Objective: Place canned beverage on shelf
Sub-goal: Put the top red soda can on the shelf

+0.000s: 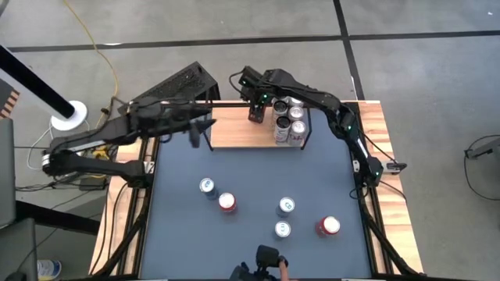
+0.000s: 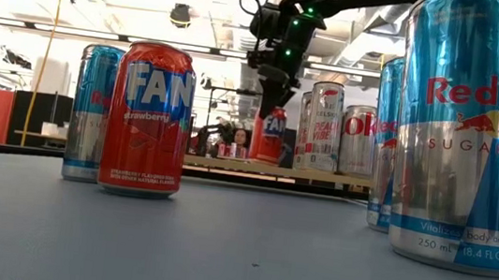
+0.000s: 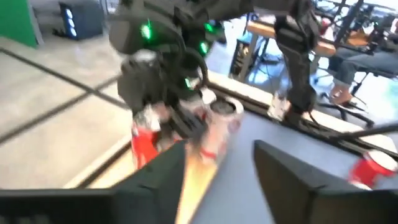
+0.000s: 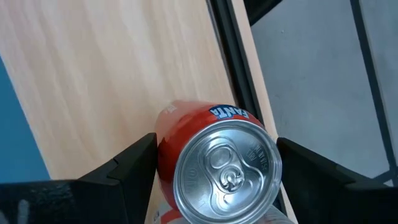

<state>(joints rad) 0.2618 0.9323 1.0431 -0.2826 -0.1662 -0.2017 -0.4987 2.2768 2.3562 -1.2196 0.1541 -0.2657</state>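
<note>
The shelf (image 1: 234, 129) is a light wood board at the table's far edge, with several cans (image 1: 287, 121) standing at its right end. My right gripper (image 1: 255, 113) reaches down over the board and is shut on a red Fanta can (image 4: 217, 168), which also shows in the low view (image 2: 272, 135). My left gripper (image 1: 199, 129) hovers near the shelf's left end, open, with nothing between its fingers (image 3: 161, 180). Several more cans (image 1: 226, 203) stand on the dark table top. My right gripper has the red can's upper side wall (image 4: 163, 155), just below the top rim, pinched between its two fingers (image 4: 134, 165), one on each side. The fingers slant down from above. The can stands upright with its base on the shelf board (image 4: 93, 81).
Blue and red cans (image 1: 286, 205) are scattered over the table's near half; the low view shows a red one (image 2: 148, 119) and a tall blue one (image 2: 462, 136) close up. A black box (image 1: 183, 82) lies beyond the table's far left corner. A camera mount (image 1: 266, 261) sits at the near edge.
</note>
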